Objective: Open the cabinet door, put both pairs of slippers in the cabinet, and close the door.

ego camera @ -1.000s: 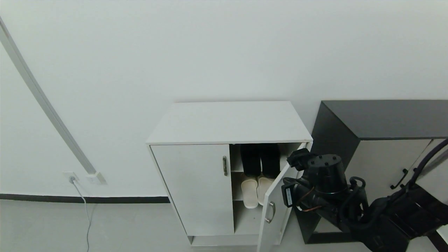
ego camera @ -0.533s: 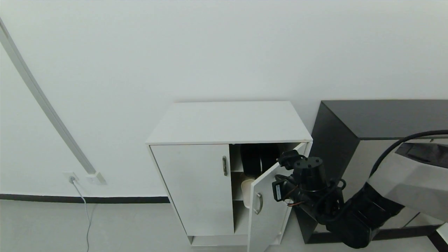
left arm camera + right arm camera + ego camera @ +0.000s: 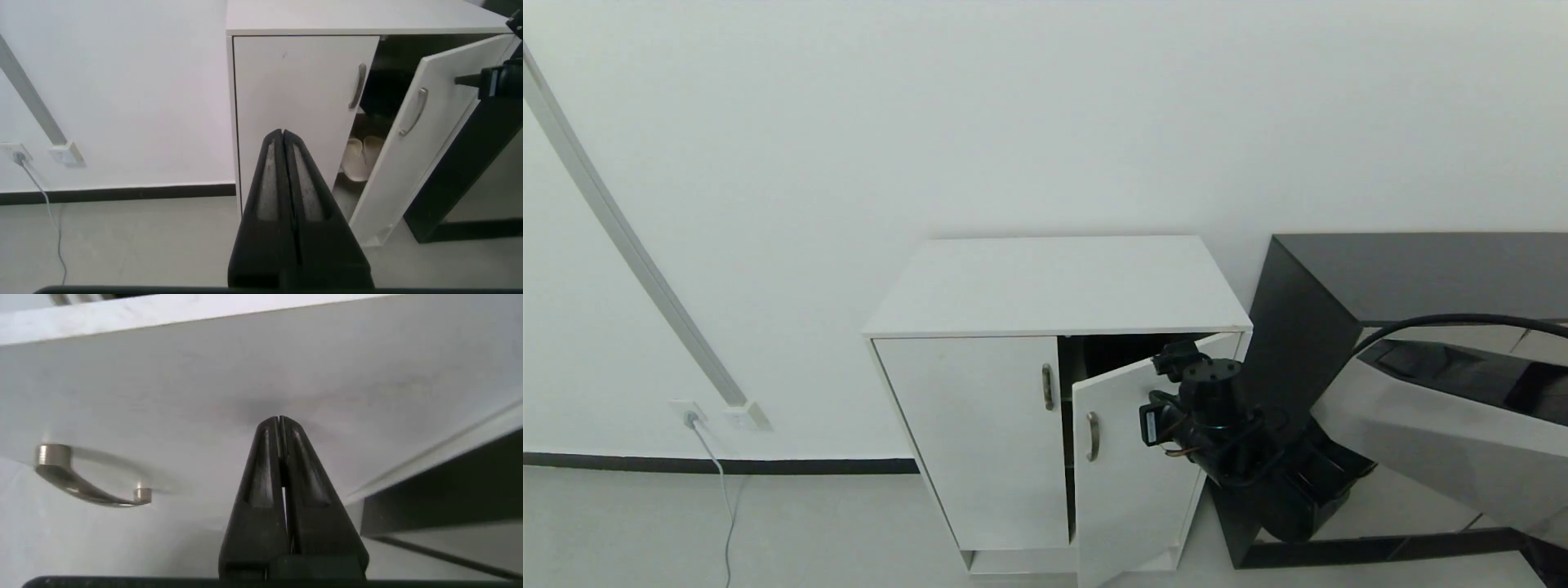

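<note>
Push the flat white cabinet door point(image 3: 1111, 490) squarely home with your right gripper point(image 3: 280, 423), fingers together; left gripper point(image 3: 283, 135) fingers likewise together.

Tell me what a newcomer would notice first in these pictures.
The white cabinet stands against the wall with its right door ajar. The right gripper, shut, rests against that door's outer face. Through the gap, pale slippers sit on a shelf inside.
</note>
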